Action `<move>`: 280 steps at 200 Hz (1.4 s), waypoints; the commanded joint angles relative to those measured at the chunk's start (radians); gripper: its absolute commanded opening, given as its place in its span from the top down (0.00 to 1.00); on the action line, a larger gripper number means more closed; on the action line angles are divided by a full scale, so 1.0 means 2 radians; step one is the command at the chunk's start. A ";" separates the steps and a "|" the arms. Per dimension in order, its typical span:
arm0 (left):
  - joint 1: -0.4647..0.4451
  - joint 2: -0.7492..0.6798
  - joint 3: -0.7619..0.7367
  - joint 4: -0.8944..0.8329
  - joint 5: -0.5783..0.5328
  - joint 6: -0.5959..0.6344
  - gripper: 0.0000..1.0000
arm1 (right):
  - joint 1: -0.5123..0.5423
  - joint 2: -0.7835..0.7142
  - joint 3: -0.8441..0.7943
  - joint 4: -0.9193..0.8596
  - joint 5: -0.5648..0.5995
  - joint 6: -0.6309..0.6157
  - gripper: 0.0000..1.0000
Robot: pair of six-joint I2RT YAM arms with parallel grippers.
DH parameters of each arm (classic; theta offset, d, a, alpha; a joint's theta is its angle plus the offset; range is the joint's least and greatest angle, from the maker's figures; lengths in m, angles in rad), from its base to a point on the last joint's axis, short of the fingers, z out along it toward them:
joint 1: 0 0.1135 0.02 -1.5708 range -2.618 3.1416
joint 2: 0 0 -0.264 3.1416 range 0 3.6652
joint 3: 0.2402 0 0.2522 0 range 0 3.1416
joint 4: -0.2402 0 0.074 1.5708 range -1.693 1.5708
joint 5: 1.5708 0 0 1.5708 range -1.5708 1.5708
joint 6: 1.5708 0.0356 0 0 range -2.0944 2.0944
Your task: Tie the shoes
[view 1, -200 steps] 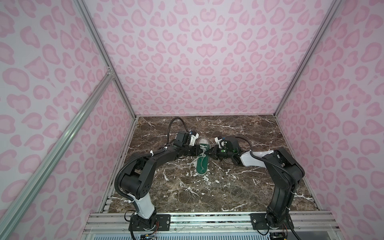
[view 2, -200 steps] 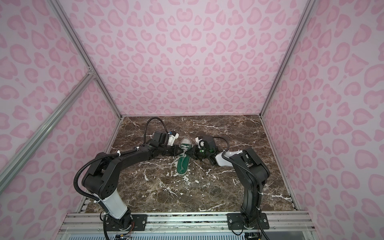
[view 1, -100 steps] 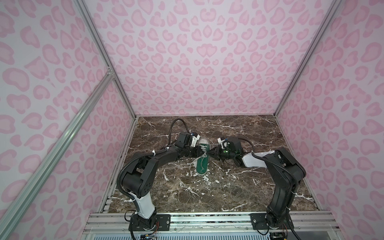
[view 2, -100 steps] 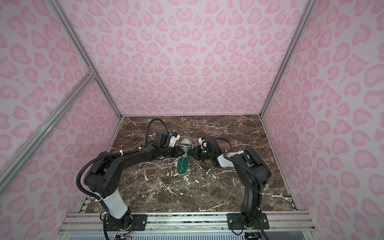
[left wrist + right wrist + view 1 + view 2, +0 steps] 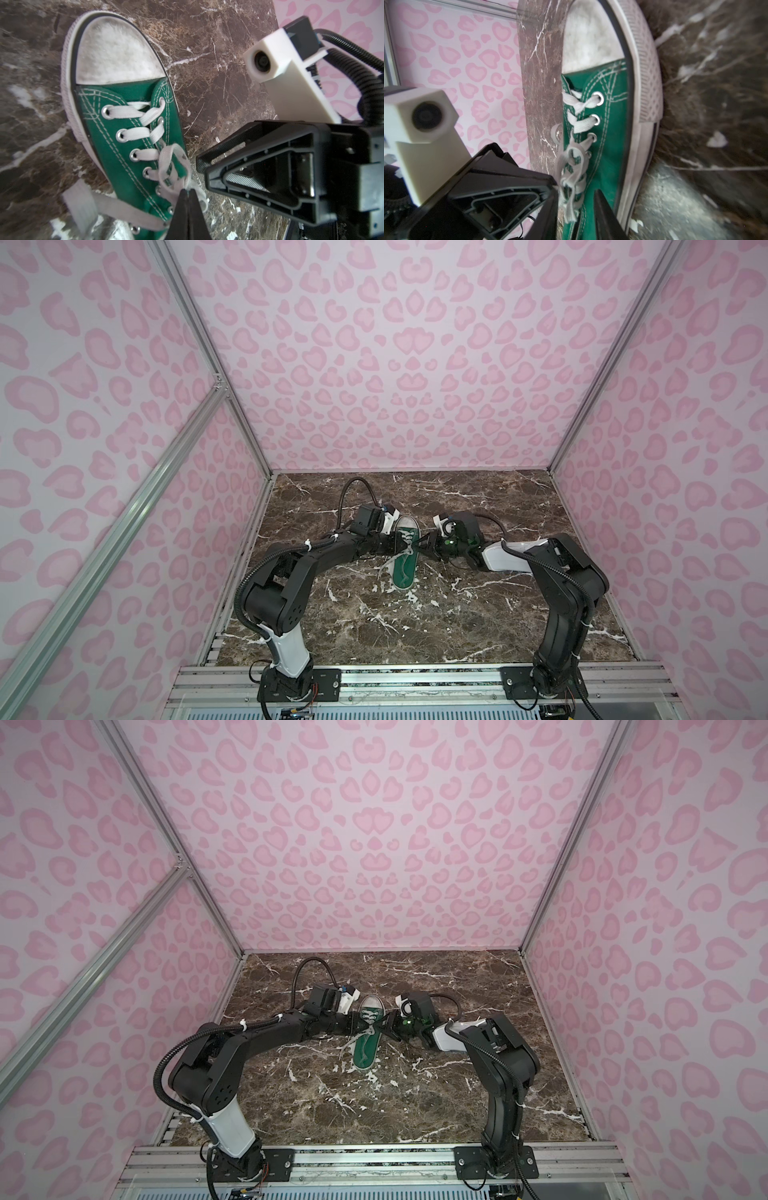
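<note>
Left gripper (image 5: 188, 194) — I'm seeing it clenching the lace (image 5: 166, 162) loop at its tips | right gripper (image 5: 203, 174) — jaws standing parted, just beside that loop | shoe (image 5: 404, 568) lying on the table (image 5: 457, 614), beneath both jaws.

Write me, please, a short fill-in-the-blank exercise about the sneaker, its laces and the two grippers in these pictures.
1. The green sneaker has a ____ toe cap.
2. The left gripper is shut on a white ____.
3. The right gripper, close beside the sneaker, has its jaws ____.
4. The sneaker rests on a brown ____-patterned table.

Missing words: white; lace; open; marble.
</note>
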 commanded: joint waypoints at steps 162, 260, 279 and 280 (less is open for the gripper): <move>0.017 -0.022 0.000 -0.015 -0.007 0.020 0.97 | 0.001 0.037 0.085 -0.091 0.014 -0.053 0.98; 0.028 -0.032 -0.010 -0.020 -0.006 0.025 0.97 | -0.009 0.024 0.084 -0.100 0.064 -0.055 1.00; 0.030 -0.035 -0.012 -0.021 -0.007 0.026 0.97 | -0.014 0.020 0.075 -0.086 0.074 -0.044 1.00; 0.030 -0.035 -0.012 -0.021 -0.007 0.026 0.97 | -0.015 0.020 0.075 -0.086 0.074 -0.043 1.00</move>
